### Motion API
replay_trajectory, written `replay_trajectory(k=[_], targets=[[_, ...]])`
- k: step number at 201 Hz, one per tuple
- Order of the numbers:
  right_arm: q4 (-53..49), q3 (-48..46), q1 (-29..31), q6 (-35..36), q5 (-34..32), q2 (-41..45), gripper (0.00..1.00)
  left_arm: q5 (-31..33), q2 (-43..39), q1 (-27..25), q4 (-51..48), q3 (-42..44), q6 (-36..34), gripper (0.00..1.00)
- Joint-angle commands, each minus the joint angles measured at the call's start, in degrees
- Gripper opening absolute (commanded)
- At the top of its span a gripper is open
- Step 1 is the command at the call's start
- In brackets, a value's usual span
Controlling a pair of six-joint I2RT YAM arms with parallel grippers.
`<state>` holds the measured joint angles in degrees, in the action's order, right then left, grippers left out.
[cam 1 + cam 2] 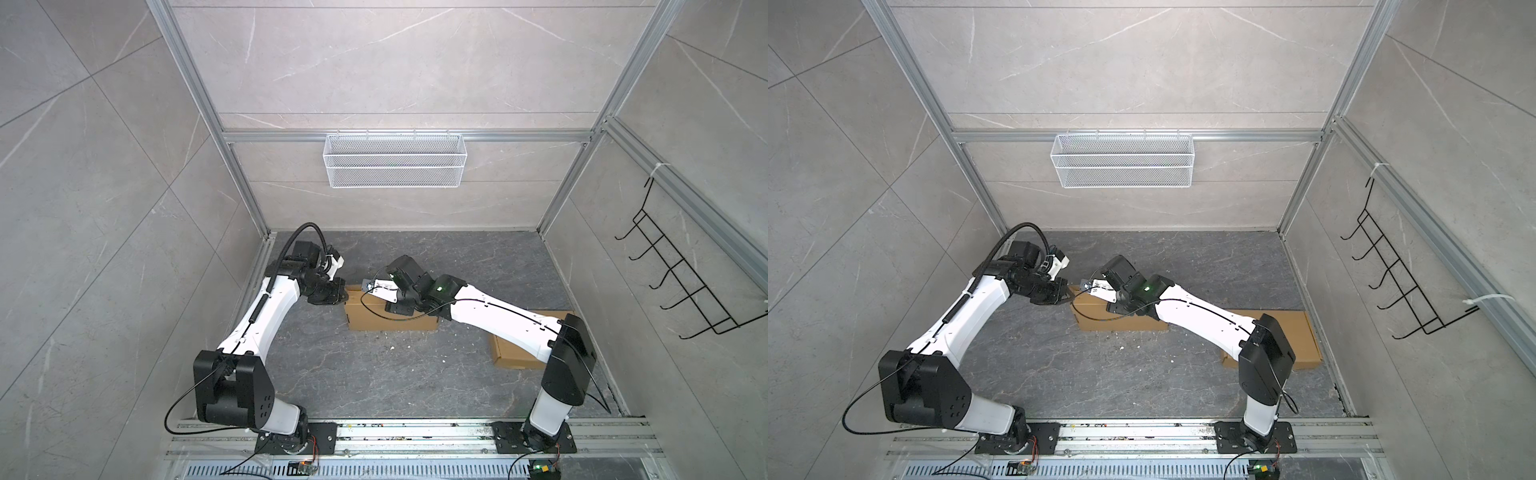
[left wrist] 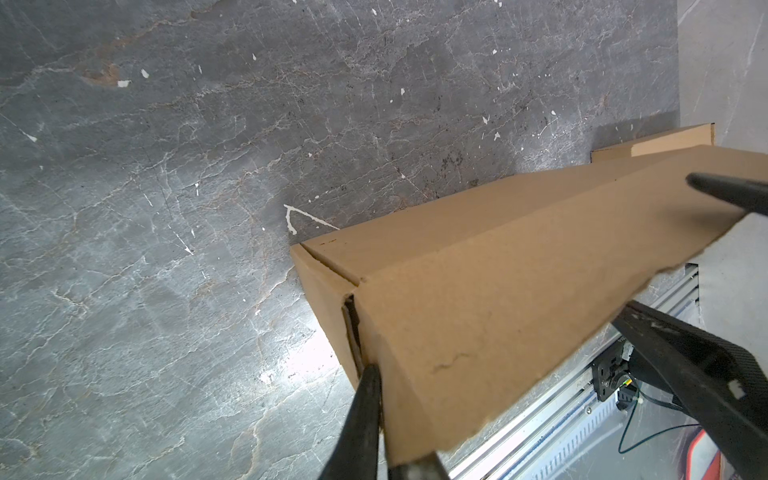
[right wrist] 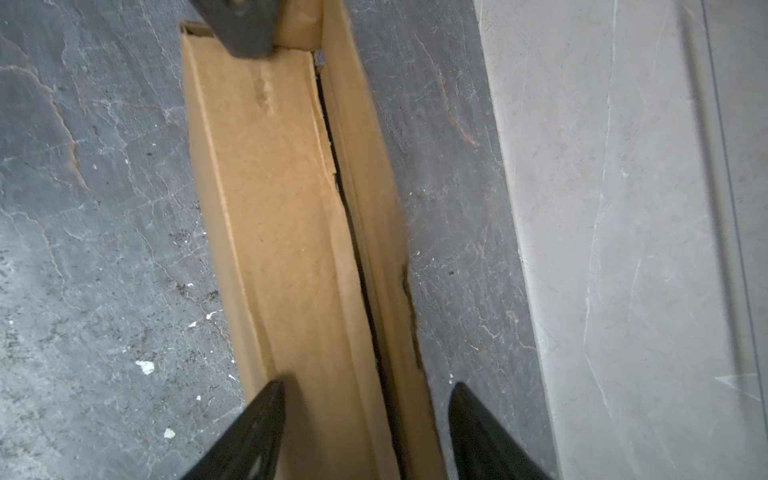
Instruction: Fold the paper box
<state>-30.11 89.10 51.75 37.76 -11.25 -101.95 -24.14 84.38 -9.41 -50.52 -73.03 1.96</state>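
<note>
Left gripper [image 2: 384, 415] pinches the paper box [image 2: 478, 299] at one end; right gripper [image 3: 370, 384] gapes wide astride its lid.

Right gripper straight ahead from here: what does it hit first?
Probably the long brown cardboard box: the open right gripper points along its top. If it clears that, the left gripper at the far end.

Both arms have glossy white shells, bulky black joint housings and black screwed base plates [image 1: 326, 436] near the bottom of both top views. A ribbed black conduit [image 1: 285, 250] follows the left arm [image 1: 270, 307]; a thin black cable [image 1: 399, 327] and a green light [image 1: 439, 286] mark the right arm [image 1: 511, 320].
</note>
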Motion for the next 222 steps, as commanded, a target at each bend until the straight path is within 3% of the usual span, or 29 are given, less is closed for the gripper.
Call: replay_trajectory(k=[1, 78, 143, 222], targets=[[-4.0, 0.6, -0.1, 0.1, 4.3, 1.1, 0.67, 1.4, 1.7, -0.4, -3.1, 0.1, -0.9, 0.09], [-8.8, 3.2, -0.2, -0.1, 7.8, 0.2, 0.73, 1.6, 2.0, -0.4, -3.4, -0.2, -1.3, 0.09], [-5.2, 1.7, -0.3, 2.2, 1.5, -1.3, 0.58, 1.5, 2.0, -0.4, -3.2, -0.4, -1.2, 0.09], [-1.6, -1.9, -0.3, 2.4, 0.2, -0.8, 0.50, 0.5, 1.3, -0.4, -3.3, -1.5, -1.1, 0.11]])
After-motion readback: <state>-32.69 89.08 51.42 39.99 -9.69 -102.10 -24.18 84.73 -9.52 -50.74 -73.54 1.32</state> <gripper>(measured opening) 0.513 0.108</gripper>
